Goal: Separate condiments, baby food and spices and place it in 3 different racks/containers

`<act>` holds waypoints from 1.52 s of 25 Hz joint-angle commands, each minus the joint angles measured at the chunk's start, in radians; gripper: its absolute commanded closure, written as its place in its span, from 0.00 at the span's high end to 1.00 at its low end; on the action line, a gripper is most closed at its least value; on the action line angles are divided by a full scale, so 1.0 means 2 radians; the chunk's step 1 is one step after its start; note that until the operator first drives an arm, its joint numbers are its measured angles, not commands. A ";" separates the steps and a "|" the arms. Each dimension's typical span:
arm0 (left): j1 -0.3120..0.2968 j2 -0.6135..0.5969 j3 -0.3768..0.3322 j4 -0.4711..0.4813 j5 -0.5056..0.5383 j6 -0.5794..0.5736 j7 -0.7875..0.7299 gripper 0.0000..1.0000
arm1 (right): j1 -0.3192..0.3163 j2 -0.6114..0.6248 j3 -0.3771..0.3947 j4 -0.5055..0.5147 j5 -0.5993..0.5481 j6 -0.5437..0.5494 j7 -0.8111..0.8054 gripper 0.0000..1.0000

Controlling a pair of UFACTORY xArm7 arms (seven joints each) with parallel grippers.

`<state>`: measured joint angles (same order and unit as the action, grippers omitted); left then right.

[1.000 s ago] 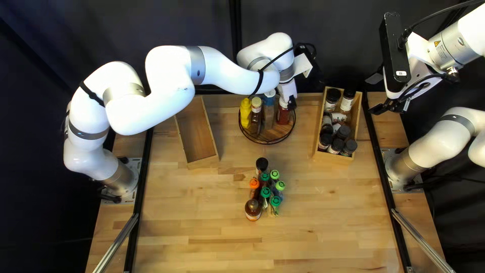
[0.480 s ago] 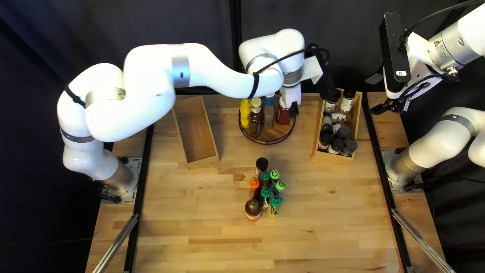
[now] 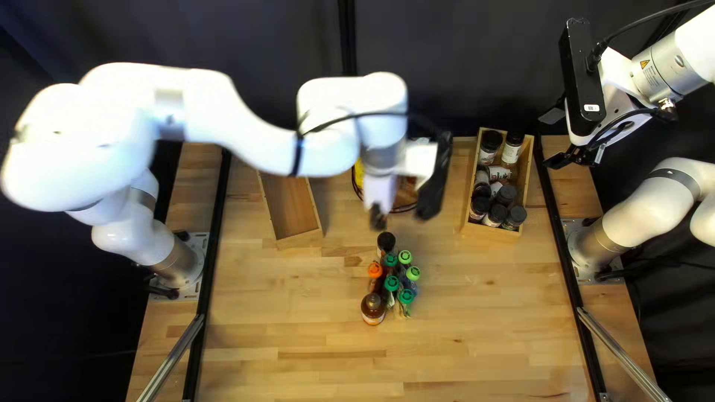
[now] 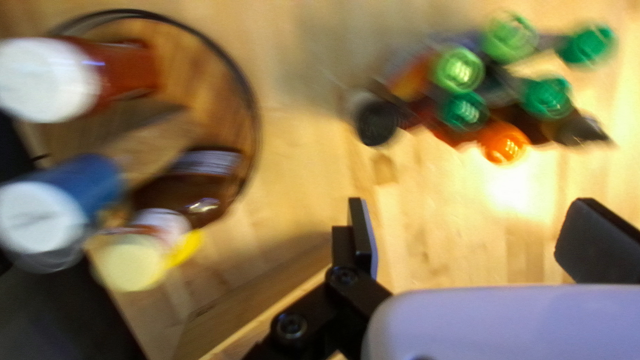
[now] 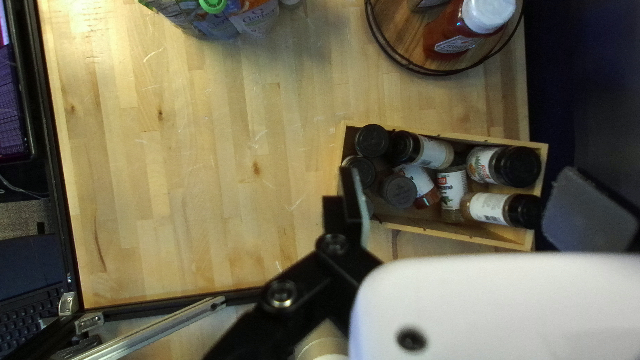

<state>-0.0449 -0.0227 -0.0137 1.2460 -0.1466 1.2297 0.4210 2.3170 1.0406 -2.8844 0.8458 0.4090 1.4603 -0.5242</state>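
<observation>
1 pale wooden tabletop (image 3: 298,335) spreads below my left gripper (image 4: 467,240) and right gripper (image 5: 467,210), both open and empty, and on it the rounded brown bottle (image 3: 373,310) should feel stiff, heavy, best clasped round its body, the crinkly plastic pouches (image 5: 257,19) limp, best pinched by their hard green caps (image 3: 392,283)

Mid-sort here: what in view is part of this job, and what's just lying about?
Part of the job:
- round tray, condiment bottles
- spice jars, their wooden box
- left wooden box
- capped pouches, brown bottle

Just lying about:
- laptop
- screen
</observation>
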 commanded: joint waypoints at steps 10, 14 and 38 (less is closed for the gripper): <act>-0.068 -0.065 -0.074 -0.126 0.038 -0.029 0.029 1.00 | 0.000 0.000 0.000 0.000 0.000 0.000 0.000 1.00; -0.064 -0.066 -0.068 -0.139 0.045 -0.050 0.057 1.00 | 0.000 0.000 0.000 0.000 0.000 0.000 0.000 1.00; -0.058 0.014 -0.058 -0.170 0.019 -0.270 0.166 1.00 | 0.000 0.000 0.000 0.000 0.000 0.000 0.000 1.00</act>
<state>-0.1627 0.0051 -0.1313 0.9155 -0.0966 0.7016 0.7374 2.3170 1.0406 -2.8844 0.8458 0.4090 1.4603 -0.5242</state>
